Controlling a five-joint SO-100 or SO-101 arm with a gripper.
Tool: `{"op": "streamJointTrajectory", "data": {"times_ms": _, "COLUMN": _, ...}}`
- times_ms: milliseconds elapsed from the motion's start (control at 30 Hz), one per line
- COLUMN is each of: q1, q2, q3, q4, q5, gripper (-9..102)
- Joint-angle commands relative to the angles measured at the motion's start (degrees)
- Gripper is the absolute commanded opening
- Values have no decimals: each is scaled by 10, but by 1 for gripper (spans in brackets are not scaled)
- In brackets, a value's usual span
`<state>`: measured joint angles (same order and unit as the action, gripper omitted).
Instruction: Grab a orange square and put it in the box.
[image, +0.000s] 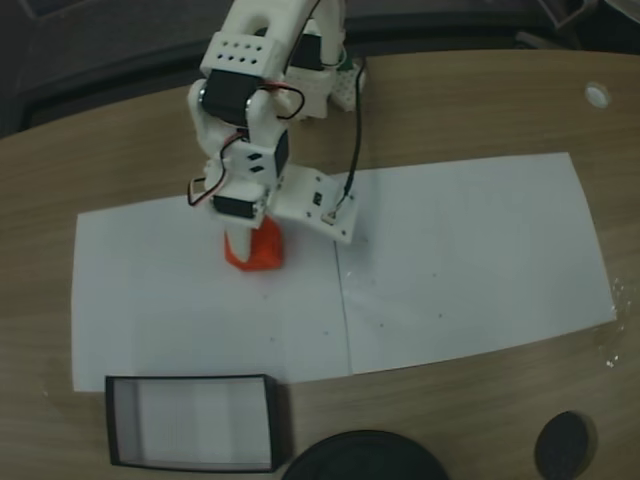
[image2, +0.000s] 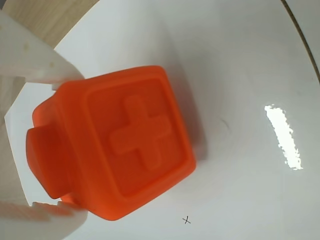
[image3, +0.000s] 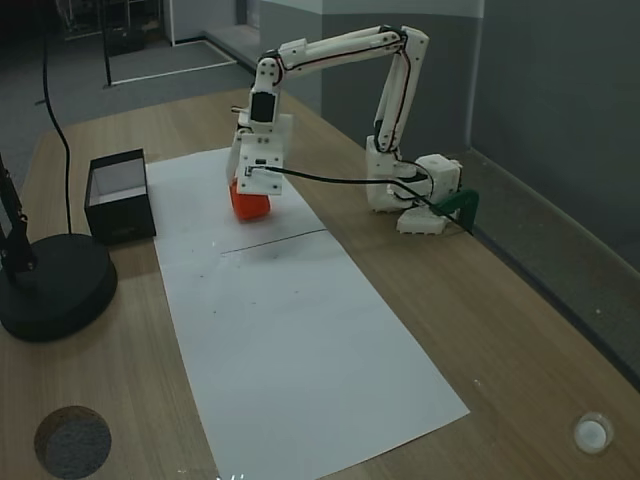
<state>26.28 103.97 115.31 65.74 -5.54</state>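
Observation:
The orange square (image2: 125, 150) shows a raised cross on its upper face and a stud on its left side in the wrist view. It rests on the white paper (image: 460, 270) under the arm, as both fixed views show (image: 258, 250) (image3: 250, 205). My gripper (image2: 77, 147) (image: 252, 238) (image3: 250, 190) reaches down over it, and its white fingers (image2: 40, 60) press the block from two opposite sides. The box (image: 190, 379) (image3: 122, 222), black-walled with a pale bottom, stands off the paper's edge, apart from the block.
A large round black base (image: 365, 455) (image3: 55, 285) sits next to the box. A white cap (image: 598, 95) (image3: 592, 433) lies on the wooden table, which has a round hole in it. The arm's base (image3: 400, 195) stands beside the paper.

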Motion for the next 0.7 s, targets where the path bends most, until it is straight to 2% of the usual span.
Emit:
{"op": "streamJointTrajectory", "data": {"times_ms": 0, "q1": 1, "q2": 29, "q3": -46, "q4": 4, "q5": -2, "gripper": 15}}
{"op": "streamJointTrajectory", "data": {"times_ms": 267, "q1": -34, "q2": 104, "q3": -211, "q4": 69, "q5": 4, "gripper": 15}}
{"op": "streamJointTrajectory", "data": {"times_ms": 500, "q1": -92, "q2": 133, "q3": -361, "q4": 69, "q5": 1, "gripper": 15}}
{"op": "streamJointTrajectory", "data": {"times_ms": 667, "q1": -142, "q2": 87, "q3": -454, "q4": 65, "q5": 3, "gripper": 15}}
